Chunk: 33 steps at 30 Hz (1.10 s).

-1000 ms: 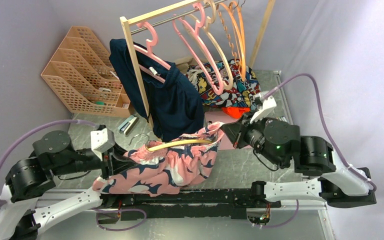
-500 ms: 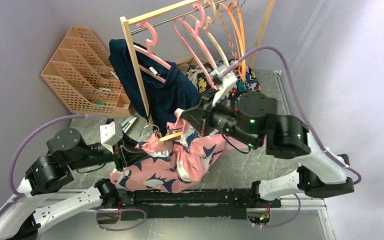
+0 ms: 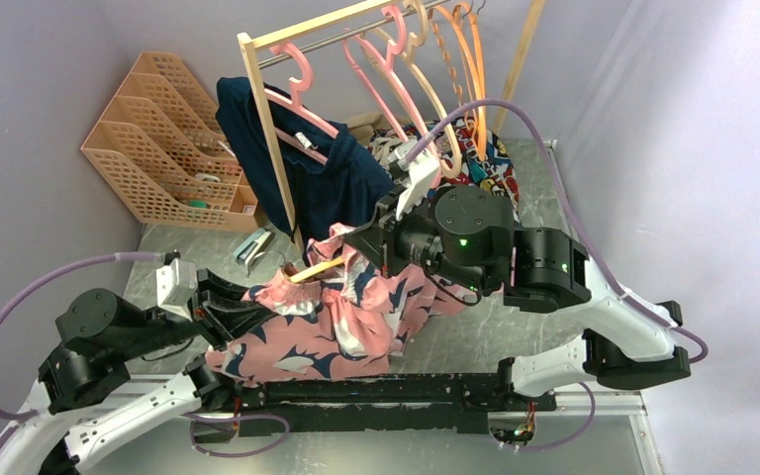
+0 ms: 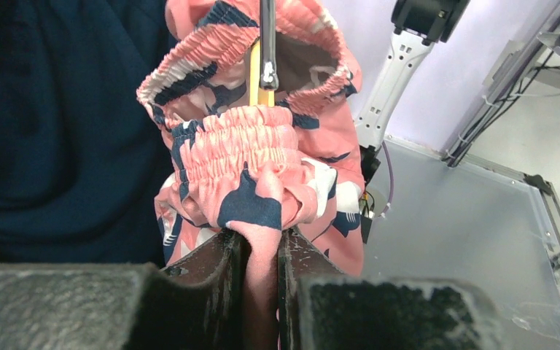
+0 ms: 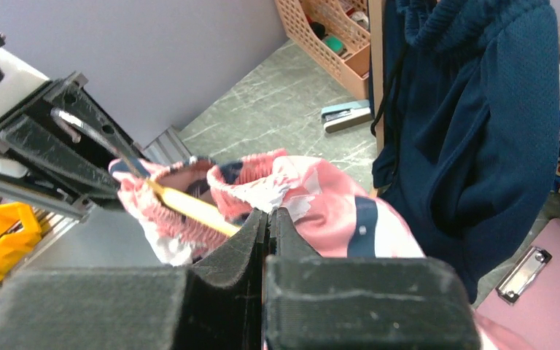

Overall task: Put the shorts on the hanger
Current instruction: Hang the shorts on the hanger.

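The salmon-pink shorts [image 3: 341, 317] with navy and white blotches hang bunched between both grippers, above the table's front. The pale yellow hanger [image 3: 319, 269] sits inside the waistband, one arm sticking out. In the left wrist view its yellow neck [image 4: 257, 73] and silver hook [image 4: 267, 44] rise out of the gathered waistband [image 4: 251, 138]. My left gripper [image 3: 236, 319] is shut on a fold of the shorts [image 4: 262, 244]. My right gripper [image 3: 358, 243] is shut on the waistband edge [image 5: 268, 215], with the hanger arm [image 5: 189, 208] running beside its left finger.
A wooden rack [image 3: 267, 129] stands behind, holding pink hangers [image 3: 396, 89], orange hangers [image 3: 470, 69] and a plain navy garment [image 3: 332, 193]. An orange file organiser [image 3: 158, 139] is at back left, a stapler [image 3: 254, 247] is near it, cartoon-print cloth [image 3: 485, 163] is at back right, and a pink clipboard [image 5: 547, 292] lies on the table.
My right arm swung left and up toward the rack, carrying the waistband and hanger end. The shorts bunched up. My left gripper barely moved, still holding fabric.
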Motion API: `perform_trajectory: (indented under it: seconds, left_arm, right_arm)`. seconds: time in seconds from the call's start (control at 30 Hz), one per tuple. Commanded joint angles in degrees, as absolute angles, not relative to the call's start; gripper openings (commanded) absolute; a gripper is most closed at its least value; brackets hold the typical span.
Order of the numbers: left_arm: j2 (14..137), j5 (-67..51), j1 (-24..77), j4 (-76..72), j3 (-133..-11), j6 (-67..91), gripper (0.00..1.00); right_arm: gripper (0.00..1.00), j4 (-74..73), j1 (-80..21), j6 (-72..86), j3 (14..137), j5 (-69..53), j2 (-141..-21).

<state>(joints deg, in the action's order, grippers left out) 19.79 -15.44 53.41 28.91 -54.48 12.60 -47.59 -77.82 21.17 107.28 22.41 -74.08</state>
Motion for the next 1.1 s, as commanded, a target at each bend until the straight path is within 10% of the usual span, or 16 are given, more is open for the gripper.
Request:
perform_trajectory:
  seconds: [0.0, 0.43, 0.57, 0.7, 1.07]
  left_arm:
    - [17.38, -9.28, 53.14, 21.97, -53.23, 14.08, 0.07]
    - [21.88, -13.25, 53.11, 12.54, -49.86, 15.54, 0.07]
    - [20.03, -12.36, 53.09, 12.05, -48.4, 16.72, 0.07]
    - [16.79, -10.33, 53.09, 11.98, -47.4, 17.48, 0.07]
    - [10.83, -5.08, 53.09, 10.73, -46.23, 18.81, 0.07]
  right_arm:
    - [0.0, -48.63, -77.78, 20.13, 104.44, 16.0, -71.22]
    - [0.0, -37.72, -78.18, 18.98, 102.81, 2.04, -78.45]
    - [0.5, -38.09, -78.35, 16.84, 104.73, 0.86, -78.16]
    - [0.77, -37.15, -78.35, 16.02, 101.67, 3.32, -72.97]
    - [0.79, -32.42, -78.29, 19.35, 85.02, 17.73, -53.84]
